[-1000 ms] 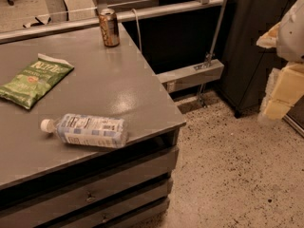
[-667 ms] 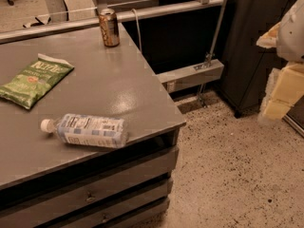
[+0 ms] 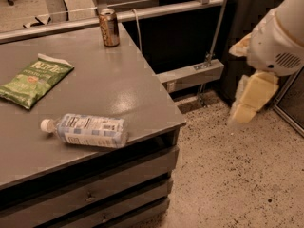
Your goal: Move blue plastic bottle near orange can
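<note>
The blue plastic bottle point(image 3: 88, 130) lies on its side near the front edge of the grey table point(image 3: 118, 87), white cap pointing left. The orange can point(image 3: 109, 28) stands upright at the table's far right corner, well away from the bottle. My gripper point(image 3: 251, 100) hangs at the end of the white arm at the right of the view, off the table's right side and above the floor. It is far from both the bottle and the can, and it holds nothing.
A green chip bag point(image 3: 34, 80) lies flat on the table's left part. Drawers point(image 3: 104, 189) front the table below its edge. A metal rail point(image 3: 171, 8) and dark frame run behind the table. Speckled floor point(image 3: 228, 184) lies to the right.
The arm and gripper have shifted a little leftward, toward the table. The bottle, can and chip bag have not moved.
</note>
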Robot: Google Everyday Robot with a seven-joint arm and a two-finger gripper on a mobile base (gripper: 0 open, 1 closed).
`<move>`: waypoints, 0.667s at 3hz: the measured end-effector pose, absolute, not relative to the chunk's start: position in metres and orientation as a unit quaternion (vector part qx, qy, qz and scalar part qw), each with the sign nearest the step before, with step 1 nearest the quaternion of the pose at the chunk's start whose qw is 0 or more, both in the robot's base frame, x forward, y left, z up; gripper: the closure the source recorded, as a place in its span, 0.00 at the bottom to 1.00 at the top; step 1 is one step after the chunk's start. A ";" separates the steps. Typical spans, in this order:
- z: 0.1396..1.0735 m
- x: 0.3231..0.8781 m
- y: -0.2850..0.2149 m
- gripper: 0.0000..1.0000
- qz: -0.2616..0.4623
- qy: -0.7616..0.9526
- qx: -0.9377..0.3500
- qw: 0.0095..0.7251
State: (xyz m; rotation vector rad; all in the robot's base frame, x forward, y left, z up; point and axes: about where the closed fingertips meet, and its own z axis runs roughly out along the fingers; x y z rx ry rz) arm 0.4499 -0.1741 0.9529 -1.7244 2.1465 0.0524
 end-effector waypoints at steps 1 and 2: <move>0.925 0.456 -0.117 0.00 0.083 0.743 -0.624 0.228; 0.894 0.459 -0.064 0.00 0.146 0.717 -0.631 0.258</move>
